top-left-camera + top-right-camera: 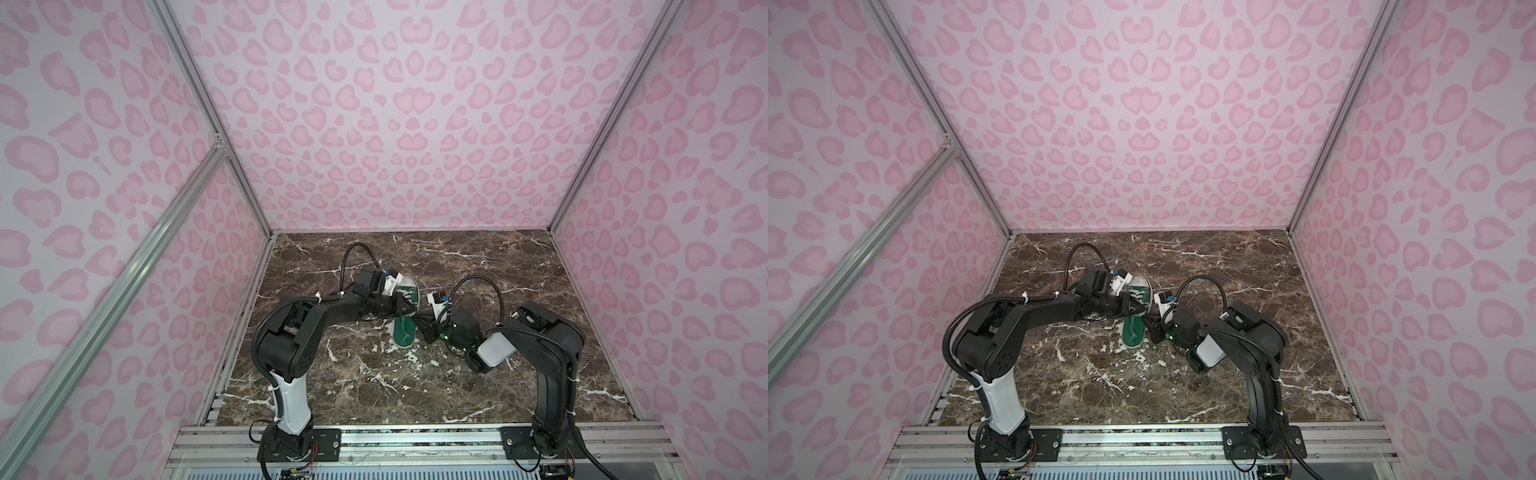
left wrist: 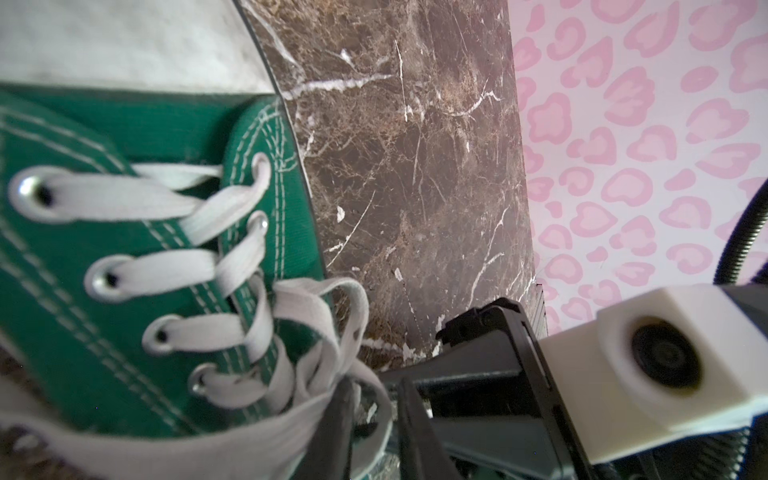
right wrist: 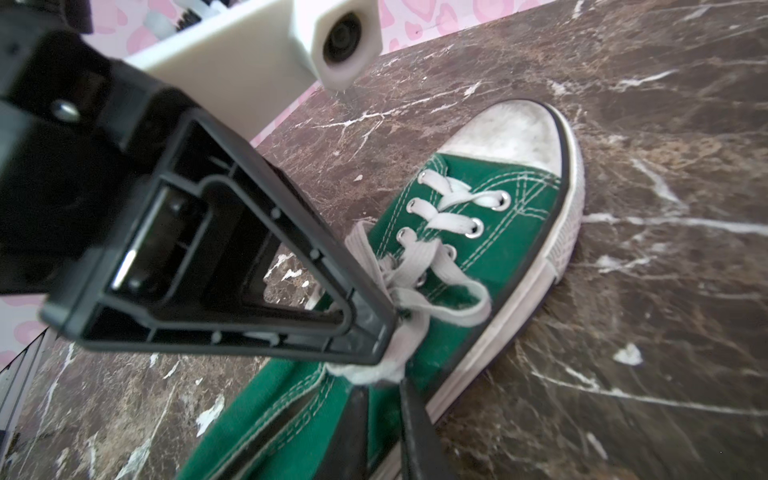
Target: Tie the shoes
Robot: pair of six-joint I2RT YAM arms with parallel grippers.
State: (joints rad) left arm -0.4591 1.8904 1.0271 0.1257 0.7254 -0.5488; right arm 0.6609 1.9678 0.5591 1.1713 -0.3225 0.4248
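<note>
Sneaker (image 1: 405,330) sits mid-way across the marble table (image 1: 478,386), heel toward me. Nearest, the right claw (image 3: 382,384) noses into the laces (image 3: 419,274): a slim gap shows between its fingers, with lace bunched at the tips, but whether it pinches I cannot tell. Just beyond, the left claw (image 3: 384,330) touches the same tangle, and I cannot tell its spread either. Farthest, the toe cap (image 3: 511,129) points at the back wall. The knot looks loose to me; next it wants firm pinches and an outward pull.

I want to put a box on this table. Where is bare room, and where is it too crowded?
Bare tabletop lies between the toe of the sneaker and the back wall, also in the near stretch between left arm and right arm. The far right corner is free too. Crowded: around the laces, where left pincer and right pincer meet.
</note>
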